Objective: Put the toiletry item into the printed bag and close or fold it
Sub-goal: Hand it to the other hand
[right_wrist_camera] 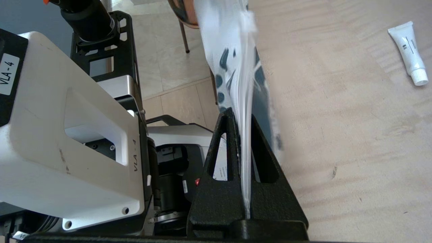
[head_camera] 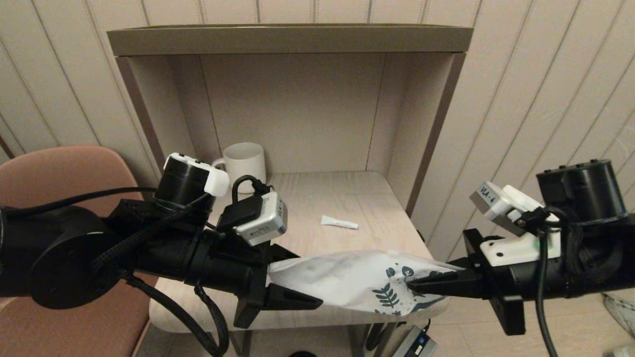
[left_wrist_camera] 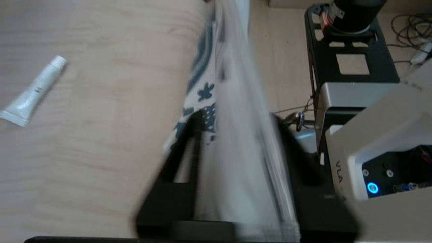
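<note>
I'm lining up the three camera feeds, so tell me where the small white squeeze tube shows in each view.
Head view: small white squeeze tube lies mid-table, behind the printed white bag.
Left wrist view: tube near the left edge, on bare wood.
Right wrist view: tube at upper right, on bare wood.
Shared landmark: the bag, in all three views.

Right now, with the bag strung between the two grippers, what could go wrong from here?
1. The left gripper stands open around the plain end of the thin white crinkly bag with teal leaf prints; only the right gripper is shut on it, so that end may sag or slip free.
2. The small white squeeze tube lies on the wooden table, outside the bag, and neither gripper is free to fetch it.
</note>
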Available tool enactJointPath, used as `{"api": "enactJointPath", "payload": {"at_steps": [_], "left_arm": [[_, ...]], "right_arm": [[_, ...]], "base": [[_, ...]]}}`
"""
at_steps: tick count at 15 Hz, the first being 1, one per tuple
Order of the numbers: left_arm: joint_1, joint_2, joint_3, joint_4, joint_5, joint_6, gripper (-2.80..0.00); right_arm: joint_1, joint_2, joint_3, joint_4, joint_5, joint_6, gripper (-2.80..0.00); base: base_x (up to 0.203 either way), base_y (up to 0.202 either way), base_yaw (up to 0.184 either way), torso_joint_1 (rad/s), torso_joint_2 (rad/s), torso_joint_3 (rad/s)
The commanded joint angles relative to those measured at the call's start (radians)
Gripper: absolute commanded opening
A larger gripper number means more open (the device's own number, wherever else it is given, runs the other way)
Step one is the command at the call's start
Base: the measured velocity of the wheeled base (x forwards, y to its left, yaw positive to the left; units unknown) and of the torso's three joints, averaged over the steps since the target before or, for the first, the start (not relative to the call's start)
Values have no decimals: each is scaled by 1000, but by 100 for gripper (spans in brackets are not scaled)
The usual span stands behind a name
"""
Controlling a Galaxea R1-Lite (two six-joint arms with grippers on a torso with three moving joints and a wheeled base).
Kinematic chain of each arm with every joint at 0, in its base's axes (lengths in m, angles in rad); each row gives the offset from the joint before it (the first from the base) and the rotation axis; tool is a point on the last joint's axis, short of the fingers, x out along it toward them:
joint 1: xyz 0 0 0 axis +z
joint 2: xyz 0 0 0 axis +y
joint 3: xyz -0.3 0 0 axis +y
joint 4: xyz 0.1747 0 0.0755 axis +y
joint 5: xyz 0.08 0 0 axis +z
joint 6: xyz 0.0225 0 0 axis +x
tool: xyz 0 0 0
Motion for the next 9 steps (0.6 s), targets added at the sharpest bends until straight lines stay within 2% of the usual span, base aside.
{"api": "enactJointPath", "payload": {"at_steps": [1,3,6,9], "left_arm": [[43,-39,-6,-4,-12,2,0],[105,-73,-22,-4,-42,2,0],[166,-103,-50,0,-47,0,0],[169,-95,-83,4,-69,-31,0]], "right_arm": [[0,-1,2,-1,5,-3,-280],[2,-2,4,-1,5,-3,-280],[6,0,5,-1,5,-3,-280],[49,2,14,-1,0,-2,-280]], "base": [[0,0,0,0,0,0],[0,0,0,0,0,0],[0,0,0,0,0,0],[0,0,0,0,0,0]]}}
